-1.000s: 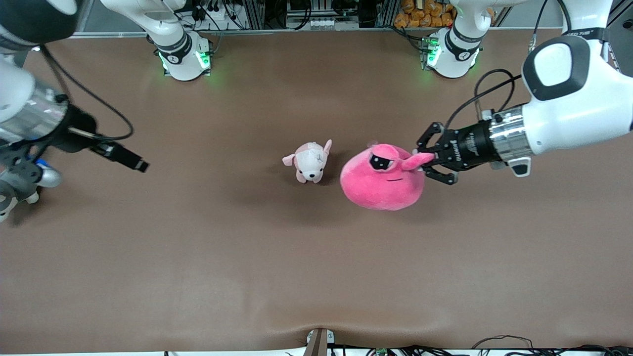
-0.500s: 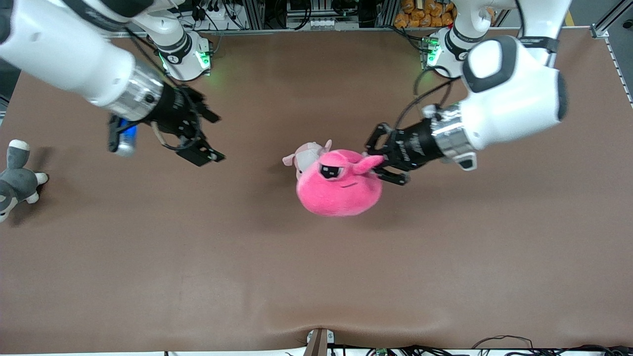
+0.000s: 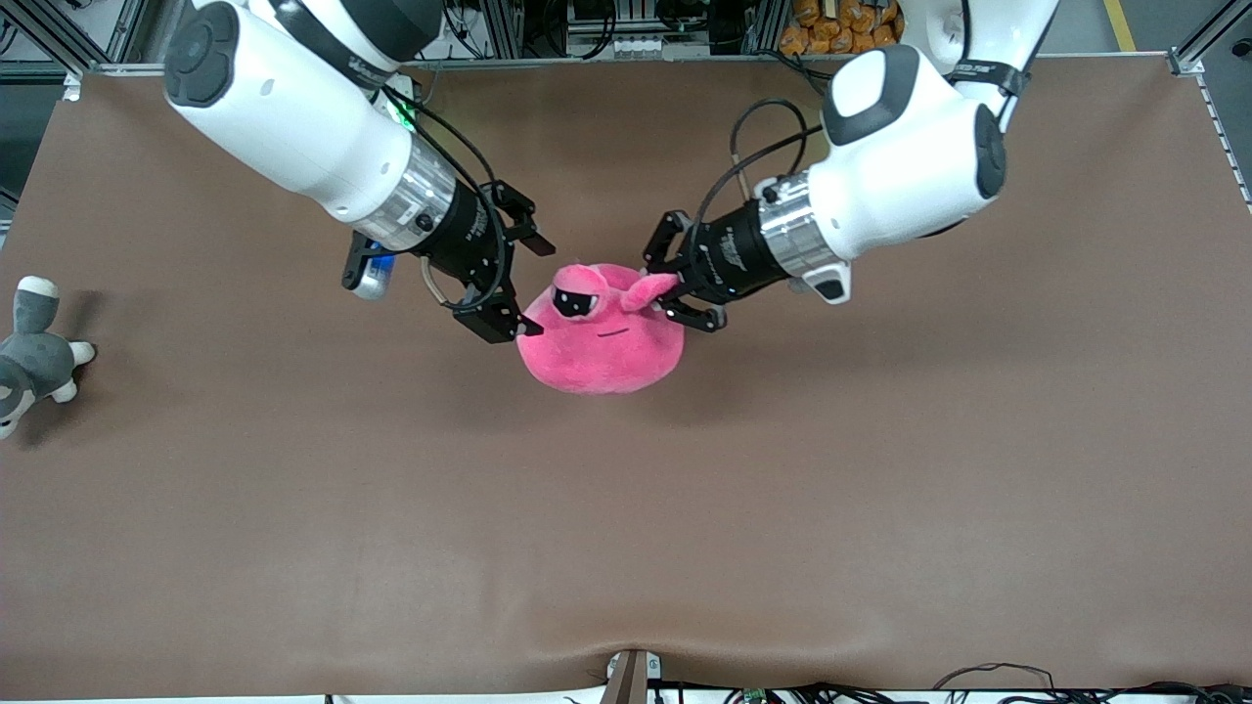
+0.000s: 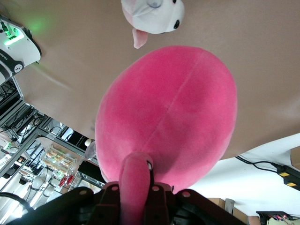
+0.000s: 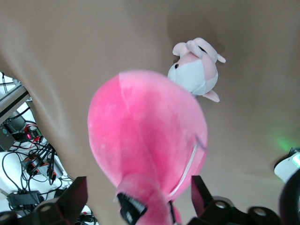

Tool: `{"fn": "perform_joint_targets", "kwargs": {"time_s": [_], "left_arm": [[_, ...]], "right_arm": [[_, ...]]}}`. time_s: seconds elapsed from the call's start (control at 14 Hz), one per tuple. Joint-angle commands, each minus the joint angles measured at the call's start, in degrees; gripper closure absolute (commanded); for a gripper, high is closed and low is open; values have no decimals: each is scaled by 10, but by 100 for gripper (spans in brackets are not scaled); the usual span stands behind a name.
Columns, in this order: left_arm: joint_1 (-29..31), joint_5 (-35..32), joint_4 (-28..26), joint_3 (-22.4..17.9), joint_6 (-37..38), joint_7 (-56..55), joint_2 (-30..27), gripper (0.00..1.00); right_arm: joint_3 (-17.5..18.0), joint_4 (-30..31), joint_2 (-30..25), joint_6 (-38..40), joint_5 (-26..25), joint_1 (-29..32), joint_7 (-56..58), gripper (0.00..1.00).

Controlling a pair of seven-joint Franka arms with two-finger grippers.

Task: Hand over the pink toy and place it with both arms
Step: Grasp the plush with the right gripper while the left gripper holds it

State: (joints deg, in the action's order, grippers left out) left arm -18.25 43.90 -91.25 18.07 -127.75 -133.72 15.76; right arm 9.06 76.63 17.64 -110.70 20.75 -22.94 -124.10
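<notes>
Your left end effector (image 3: 669, 296) is clamped on one ear of the round hot-pink plush toy (image 3: 599, 332) and holds it in the air over the middle of the brown bench (image 3: 880, 469). Your right end effector (image 3: 518, 284), fingers spread wide, holds nothing at the toy's free end. Close it on that end firmly before you release the left one. I see no containers.

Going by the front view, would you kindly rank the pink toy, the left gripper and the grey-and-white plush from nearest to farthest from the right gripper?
1. Pink toy: between the right gripper's open fingers, held up mid-table.
2. Left gripper: shut on the toy's ear, at the toy's end toward the left arm.
3. Grey-and-white plush: at the table's edge, right arm's end.
</notes>
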Motion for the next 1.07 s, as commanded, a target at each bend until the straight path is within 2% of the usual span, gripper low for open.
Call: {"fn": "perform_joint_targets", "kwargs": {"time_s": [0.0, 0.07, 0.14, 0.21, 0.43, 0.57, 0.64, 0.71, 0.79, 1.0], "left_arm": [[-24, -20, 15, -4, -11, -29, 8, 100], [-29, -21, 13, -4, -17, -35, 8, 100], [-35, -23, 13, -4, -19, -41, 9, 100], [-39, -31, 13, -4, -20, -48, 9, 100], [-45, -44, 13, -2, -19, -61, 8, 100], [-45, -43, 13, -1, -19, -67, 7, 100], [-43, -43, 13, -1, -19, -79, 7, 66], [-43, -44, 14, -2, -19, -90, 7, 20], [-39, -44, 15, -2, -18, -92, 6, 0], [-36, -57, 15, -5, -12, -91, 1, 0]], "right_arm": [[-5, -13, 6, 0, 10, -7, -18, 20], [-5, -13, 9, -1, 10, -11, -18, 34], [-5, -13, 9, -1, 4, -11, -17, 73], [-6, -13, 9, 0, 4, -8, -14, 99], [-7, -14, 6, 1, -20, -4, -15, 100], [-12, -14, 3, 5, -60, 8, -15, 100], [-13, -14, -1, 12, -64, 31, -14, 100], [-13, -14, -6, 34, -62, 52, -12, 100], [-14, -16, -7, 60, -63, 73, -11, 100], [-15, -17, -8, 87, -62, 138, 27, 100]]}}
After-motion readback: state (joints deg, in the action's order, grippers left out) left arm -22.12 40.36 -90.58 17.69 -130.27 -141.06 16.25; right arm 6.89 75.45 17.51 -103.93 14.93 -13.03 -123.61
